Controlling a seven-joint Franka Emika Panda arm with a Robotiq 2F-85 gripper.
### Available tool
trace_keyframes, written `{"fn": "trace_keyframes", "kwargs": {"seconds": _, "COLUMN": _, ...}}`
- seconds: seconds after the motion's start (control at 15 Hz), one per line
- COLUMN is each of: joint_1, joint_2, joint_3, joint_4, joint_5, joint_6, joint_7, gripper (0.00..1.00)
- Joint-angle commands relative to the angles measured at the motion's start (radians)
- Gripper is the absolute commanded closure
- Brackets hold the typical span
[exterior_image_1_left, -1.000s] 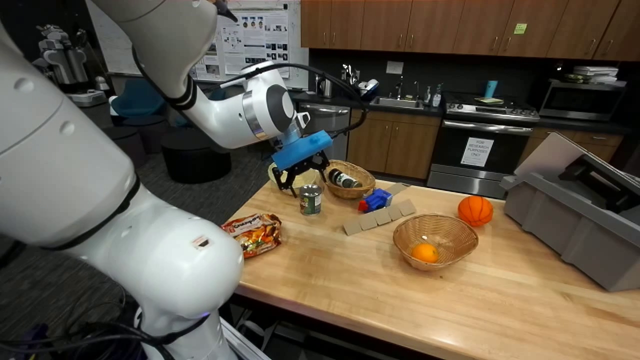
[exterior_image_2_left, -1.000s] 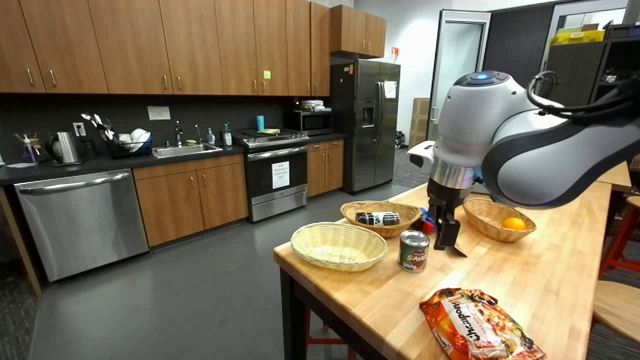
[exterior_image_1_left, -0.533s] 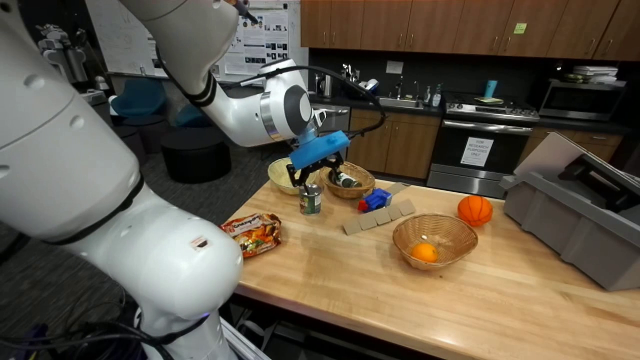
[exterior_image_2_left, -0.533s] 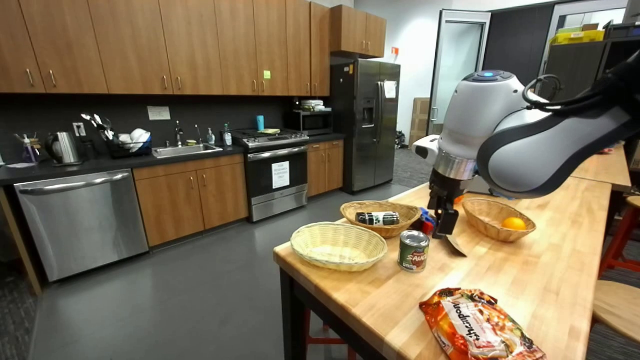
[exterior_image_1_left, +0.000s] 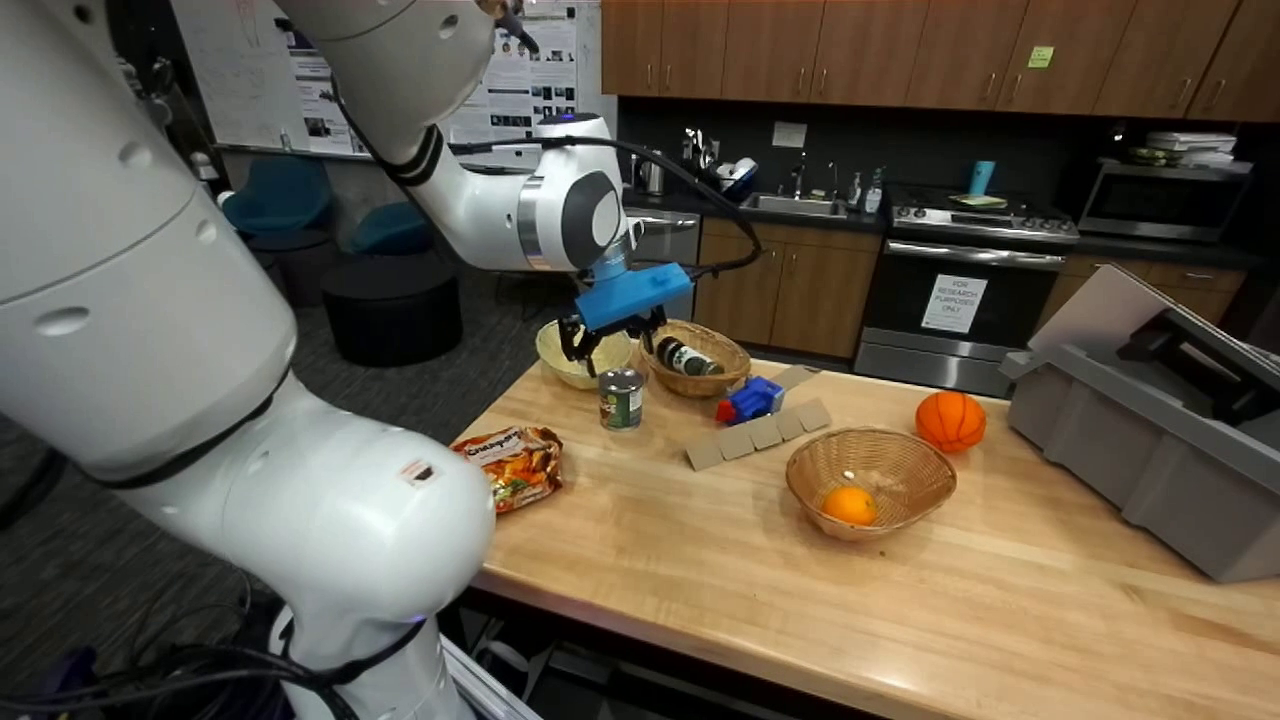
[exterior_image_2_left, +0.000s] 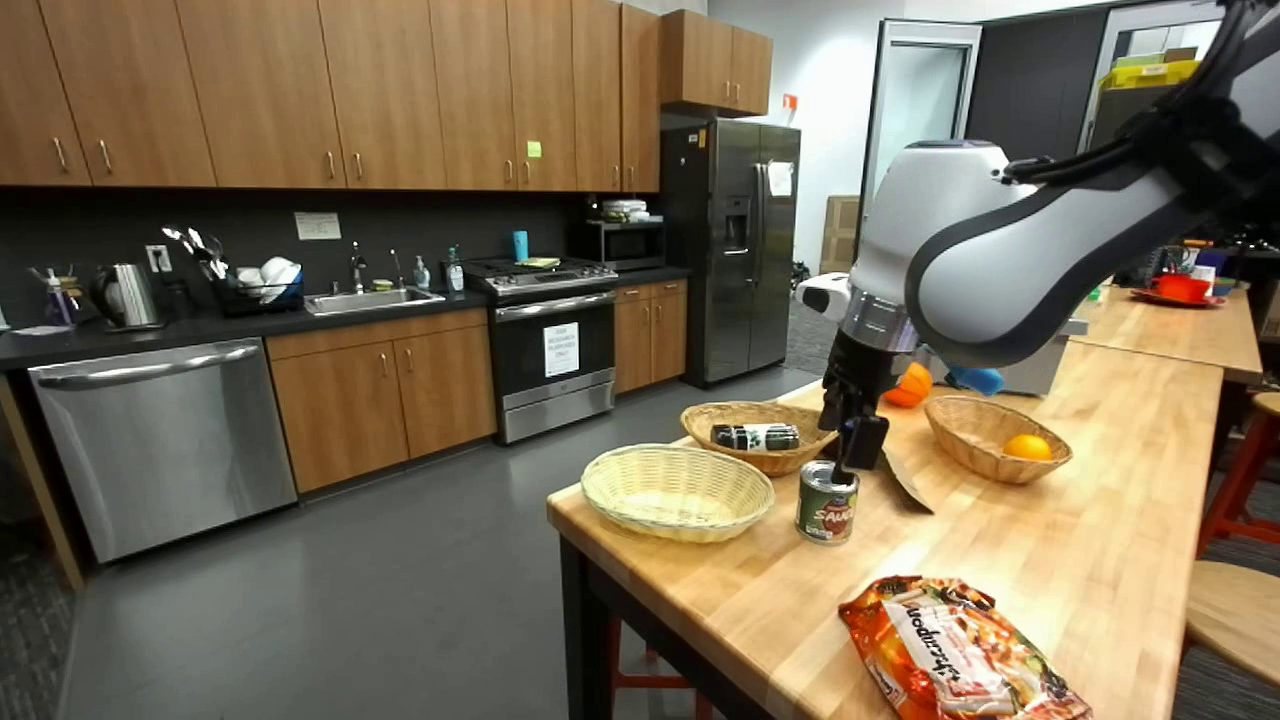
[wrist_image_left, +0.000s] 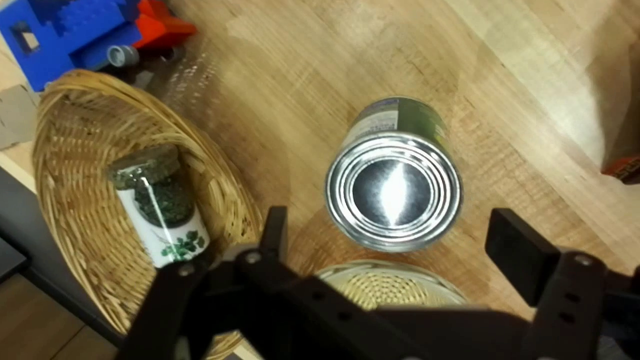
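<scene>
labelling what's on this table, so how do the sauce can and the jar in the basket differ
Pose: the sauce can stands upright on the table; the jar lies on its side in the basket.
Shape: the sauce can is squat; the jar looks slimmer.
Look: the sauce can is opaque and shiny metal on top; the jar is partly see-through, with dark green showing inside.
Both are round, labelled containers.

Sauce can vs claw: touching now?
Apart. The wrist view shows it: the claw is open, and tabletop is visible on both sides of the sauce can, between it and each finger.
</scene>
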Motion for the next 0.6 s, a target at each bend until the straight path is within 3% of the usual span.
{"fn": "trace_keyframes", "kwargs": {"seconds": 0.0, "joint_1": 0.020, "joint_2": -0.014, "joint_3": -0.005, "joint_4": 0.038, "joint_5": 0.060, "joint_6": -0.092, "joint_7": -0.061, "gripper": 0.00}}
{"fn": "trace_keyframes", "kwargs": {"seconds": 0.53, "joint_1": 0.011, "joint_2": 0.021, "joint_3": 0.020, "joint_4": 0.056, "joint_5": 0.061, "joint_6": -0.163, "joint_7": -0.038, "gripper": 0.00}}
